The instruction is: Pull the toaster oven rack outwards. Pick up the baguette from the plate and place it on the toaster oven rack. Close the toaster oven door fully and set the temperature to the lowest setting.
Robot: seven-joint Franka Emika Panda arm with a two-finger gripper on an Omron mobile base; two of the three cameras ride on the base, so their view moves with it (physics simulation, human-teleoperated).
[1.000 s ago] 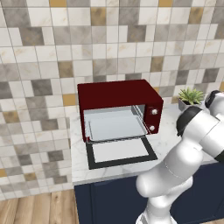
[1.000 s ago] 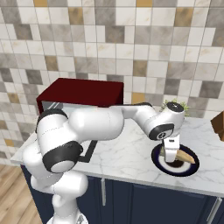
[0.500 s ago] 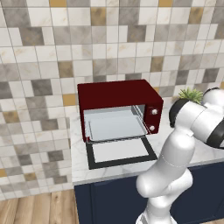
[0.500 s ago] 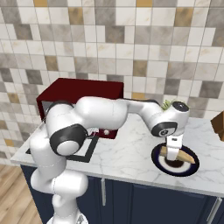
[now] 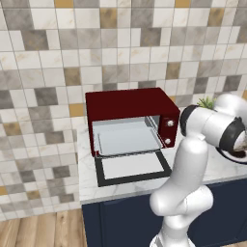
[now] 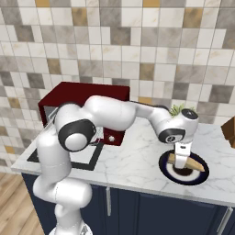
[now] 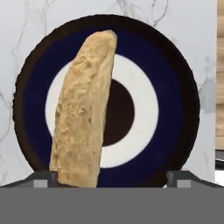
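Observation:
The tan baguette (image 7: 83, 113) lies across the round dark blue plate (image 7: 175, 78) on the marble counter. My gripper (image 7: 113, 177) hangs open just above them, and the loaf's near end sits between its fingertips (image 7: 43, 178), close to the left one. From the right base view the gripper (image 6: 182, 161) points down over the baguette (image 6: 195, 164) and plate (image 6: 167, 173). The dark red toaster oven (image 5: 130, 108) stands to the left. Its door (image 5: 132, 166) lies folded down flat, and the pale grey rack (image 5: 128, 140) sticks out over it.
A small green plant (image 6: 176, 110) stands behind the plate by the tiled wall. A wooden object (image 6: 229, 131) sits at the counter's right edge. Two silver knobs (image 5: 169, 131) are on the oven's right side. My arm stretches from the oven front across to the plate.
The jaws have spread wider over the baguette. The arm's elbow has swung round and the hand has sunk a little toward the plate. Oven, rack and loaf have not moved.

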